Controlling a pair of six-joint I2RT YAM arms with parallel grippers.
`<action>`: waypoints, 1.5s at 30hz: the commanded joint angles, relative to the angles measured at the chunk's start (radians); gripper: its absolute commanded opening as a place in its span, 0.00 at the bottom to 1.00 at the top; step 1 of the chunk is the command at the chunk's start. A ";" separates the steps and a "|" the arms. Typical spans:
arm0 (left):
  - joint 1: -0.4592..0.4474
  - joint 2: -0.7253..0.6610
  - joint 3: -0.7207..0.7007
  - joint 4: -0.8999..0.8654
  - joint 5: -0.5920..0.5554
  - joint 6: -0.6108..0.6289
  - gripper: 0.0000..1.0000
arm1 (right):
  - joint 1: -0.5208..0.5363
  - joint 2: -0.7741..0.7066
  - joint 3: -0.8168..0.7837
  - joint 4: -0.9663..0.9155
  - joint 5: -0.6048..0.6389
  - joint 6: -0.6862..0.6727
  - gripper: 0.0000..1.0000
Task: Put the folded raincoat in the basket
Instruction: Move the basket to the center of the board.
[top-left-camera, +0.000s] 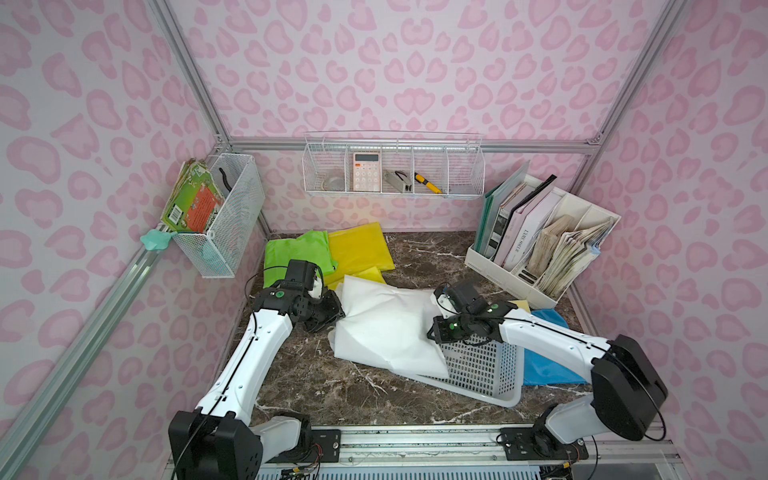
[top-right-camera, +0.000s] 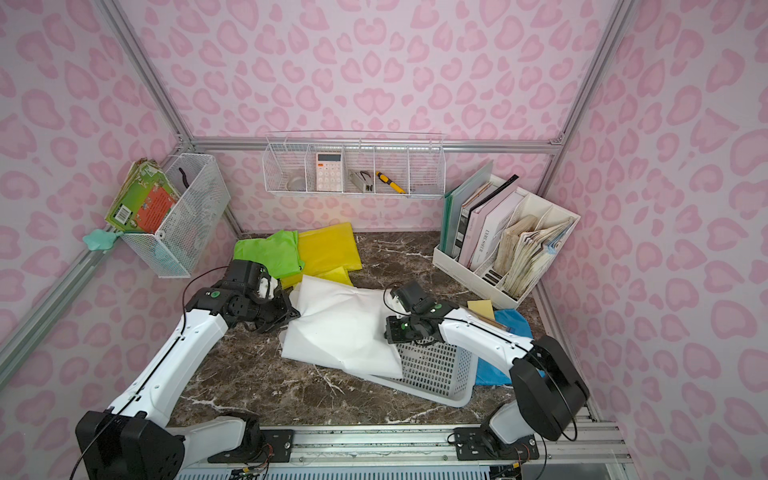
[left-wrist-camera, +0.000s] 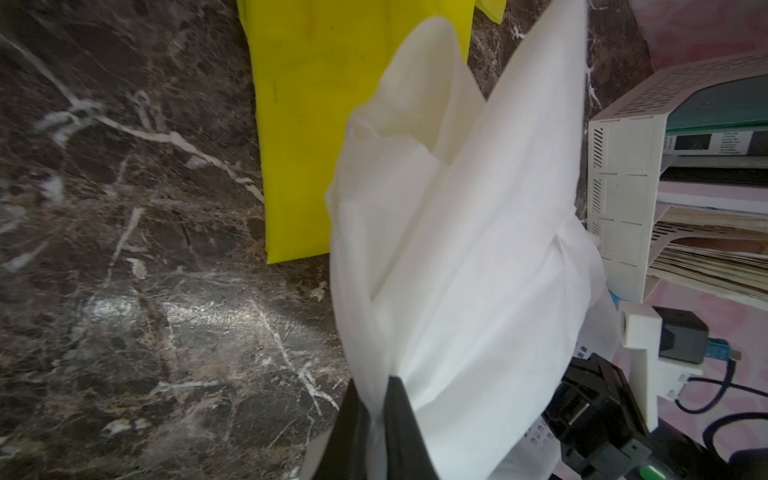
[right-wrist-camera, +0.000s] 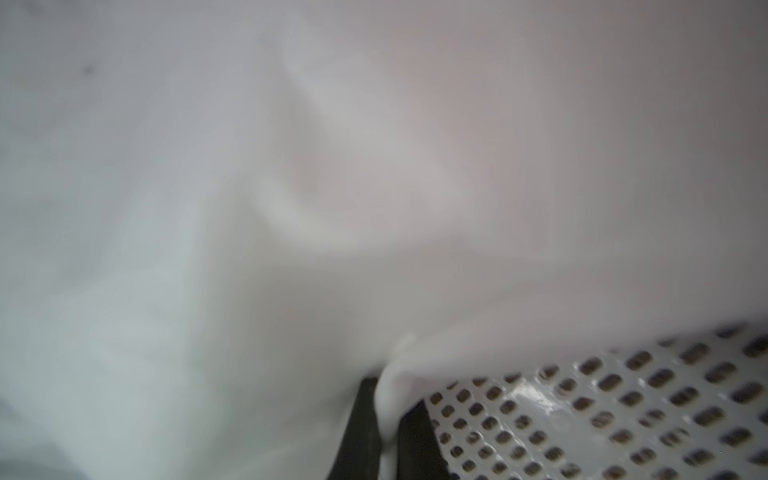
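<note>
The desk (top-left-camera: 316, 374) carries the white folded raincoat (top-left-camera: 382, 324), held up between both arms. Its 4 o'clock corner lies over the rim of the basket (top-left-camera: 482, 365), and the rest hangs outside toward 9 o'clock. The left pincer (left-wrist-camera: 376, 399) is clamped tight on the 9 o'clock edge, and the right pincer (right-wrist-camera: 386, 415) is pinched on the 3 o'clock edge above the perforated floor. Dragging cloth over the rim could shove the light basket away, or the slack folds could fan open and spill over its side.
</note>
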 joint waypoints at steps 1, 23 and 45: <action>0.020 -0.003 0.037 -0.155 -0.193 0.024 0.00 | 0.096 0.137 0.117 0.129 -0.028 0.043 0.00; 0.282 -0.287 0.088 -0.196 0.278 0.248 0.00 | 0.230 -0.037 0.174 0.089 -0.025 0.111 0.00; 0.085 -0.014 -0.165 -0.047 0.219 0.105 0.00 | 0.030 -0.405 -0.388 0.080 0.034 0.189 0.00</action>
